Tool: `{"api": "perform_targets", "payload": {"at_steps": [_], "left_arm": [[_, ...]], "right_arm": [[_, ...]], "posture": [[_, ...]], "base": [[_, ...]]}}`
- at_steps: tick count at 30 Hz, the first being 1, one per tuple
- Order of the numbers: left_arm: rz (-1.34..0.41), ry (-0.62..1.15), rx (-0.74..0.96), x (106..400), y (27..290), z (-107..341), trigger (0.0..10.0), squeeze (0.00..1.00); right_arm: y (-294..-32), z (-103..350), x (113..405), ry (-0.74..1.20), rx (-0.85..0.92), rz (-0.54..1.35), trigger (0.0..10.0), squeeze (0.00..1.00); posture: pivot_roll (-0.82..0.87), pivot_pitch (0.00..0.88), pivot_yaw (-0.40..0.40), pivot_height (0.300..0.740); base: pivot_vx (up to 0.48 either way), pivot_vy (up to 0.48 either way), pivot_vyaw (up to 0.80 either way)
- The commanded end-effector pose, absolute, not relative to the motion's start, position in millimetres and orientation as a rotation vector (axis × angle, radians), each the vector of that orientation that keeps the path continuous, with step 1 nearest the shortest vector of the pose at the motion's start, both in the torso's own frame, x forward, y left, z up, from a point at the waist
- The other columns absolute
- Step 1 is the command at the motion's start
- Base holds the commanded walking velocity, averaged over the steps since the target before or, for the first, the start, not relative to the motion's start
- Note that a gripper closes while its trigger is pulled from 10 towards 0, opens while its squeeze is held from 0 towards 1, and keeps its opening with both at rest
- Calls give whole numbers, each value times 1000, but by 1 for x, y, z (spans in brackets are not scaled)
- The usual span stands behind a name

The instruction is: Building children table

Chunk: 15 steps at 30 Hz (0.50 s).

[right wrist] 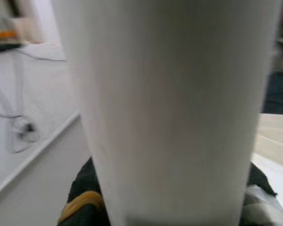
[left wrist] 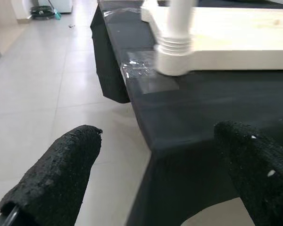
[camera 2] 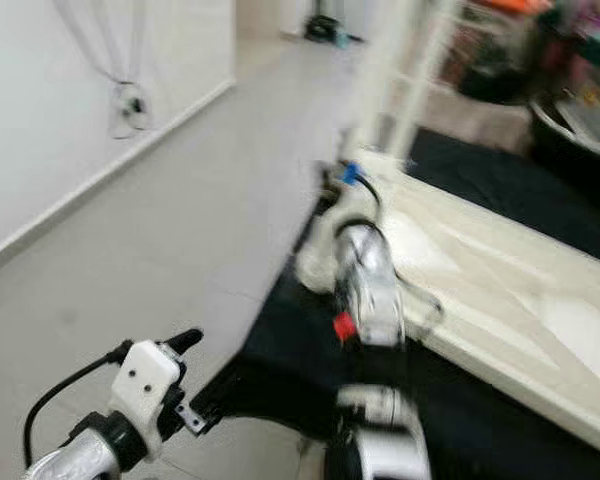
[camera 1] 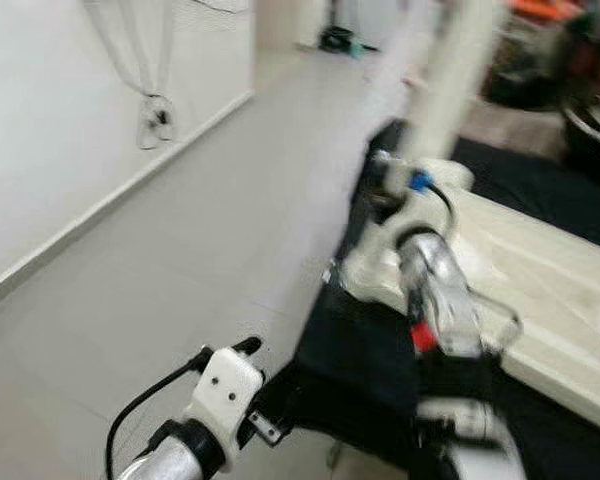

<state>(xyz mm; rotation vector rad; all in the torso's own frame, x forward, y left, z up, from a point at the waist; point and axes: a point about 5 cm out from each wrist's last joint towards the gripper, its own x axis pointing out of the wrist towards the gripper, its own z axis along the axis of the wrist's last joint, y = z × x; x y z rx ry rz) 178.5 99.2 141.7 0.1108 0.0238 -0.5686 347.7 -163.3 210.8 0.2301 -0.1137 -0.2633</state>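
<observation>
A cream tabletop [camera 1: 540,270] lies flat on a black cloth [camera 1: 360,360]. A white table leg [camera 1: 445,70] stands upright at its near-left corner. My right gripper [camera 1: 405,165] reaches forward to the shaft of that leg. In the right wrist view the leg [right wrist: 174,103] sits between the black fingers [right wrist: 80,188], so the gripper is shut on it. My left gripper [camera 1: 242,350] hangs low beside the cloth's corner, over the floor. It is open, its fingers [left wrist: 61,169] wide apart, facing the leg's ribbed collar [left wrist: 174,47].
Grey tiled floor [camera 1: 210,230] stretches ahead on the left along a white wall, where a looped cable [camera 1: 155,120] hangs. Blurred dark clutter [camera 1: 580,60] stands at the back right. The head views are motion-blurred.
</observation>
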Motion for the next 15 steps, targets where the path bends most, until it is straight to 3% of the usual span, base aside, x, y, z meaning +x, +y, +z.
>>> {"api": "perform_targets", "payload": {"at_steps": [1,5,6,7,8,9,12,13,15], "left_arm": [[-580,31,102,178,96,140,10000,0],[-583,30,97,179,95,140,10000,0],[-583,30,97,179,95,140,10000,0],[-585,29,102,179,95,140,10000,0],[-586,28,106,179,95,140,10000,0],[-589,29,104,179,95,139,10000,0],[-590,31,101,179,95,139,10000,0],[-590,31,101,180,95,139,10000,0],[-590,30,99,180,95,139,10000,0]], "right_arm": [[-176,182,328,32,266,-481,0,0],[-148,181,326,41,289,-403,0,0],[-142,182,328,32,312,-374,4549,0],[-135,186,330,8,331,-308,10000,0],[-129,190,331,-7,342,-274,10000,0],[-131,199,337,-73,345,-214,10000,1000],[-133,203,339,-93,343,-207,10000,1000],[-140,209,343,-122,332,-198,10000,0],[-149,222,352,-190,357,-90,10000,0]], "posture": [[134,96,-119,740],[135,97,-119,740],[135,94,-119,740],[136,96,-119,740],[136,96,-119,740],[130,95,-116,740],[130,95,-116,740],[131,96,-119,740],[131,96,-119,740]], "base": [[0,0,0],[0,0,0],[0,0,0],[0,0,0],[0,0,0],[0,0,0],[0,0,0],[0,0,0],[0,0,0]]}}
